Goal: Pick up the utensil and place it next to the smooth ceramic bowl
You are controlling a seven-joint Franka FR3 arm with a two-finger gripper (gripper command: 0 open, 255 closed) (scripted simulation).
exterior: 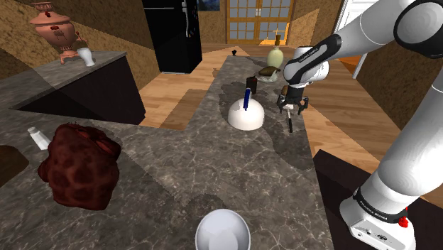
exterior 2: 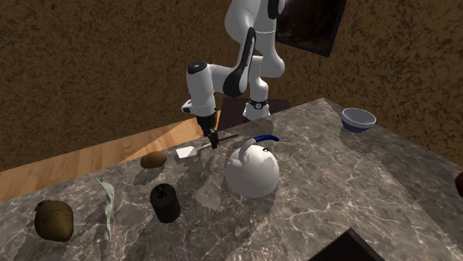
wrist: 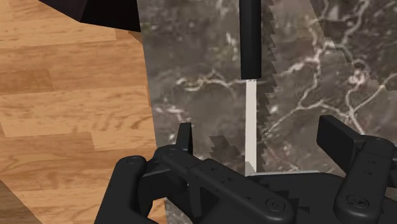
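The utensil is a spatula (exterior 2: 194, 149) with a black handle (wrist: 250, 35) and a thin pale shank (wrist: 251, 121). It lies on the dark marble counter (exterior: 213, 170), close to the edge that drops to the wood floor. My gripper (exterior: 292, 106) hangs just over it, open, with the shank between the fingers (wrist: 184, 137) and untouched by either. In the second exterior view the gripper (exterior 2: 211, 141) points down at the spatula's middle. The smooth pale bowl (exterior: 222, 231) sits far off at the counter's near end, also seen as the bowl (exterior 2: 358, 119).
A white kettle with a blue handle (exterior: 246, 113) stands beside the spatula. A brown potato (exterior 2: 153, 159), a black pot (exterior 2: 165, 204) and an olive lump (exterior 2: 53, 220) lie further along. A dark red lumpy mass (exterior: 78, 167) and a shaker (exterior: 37, 137) sit at the shoulder view's left.
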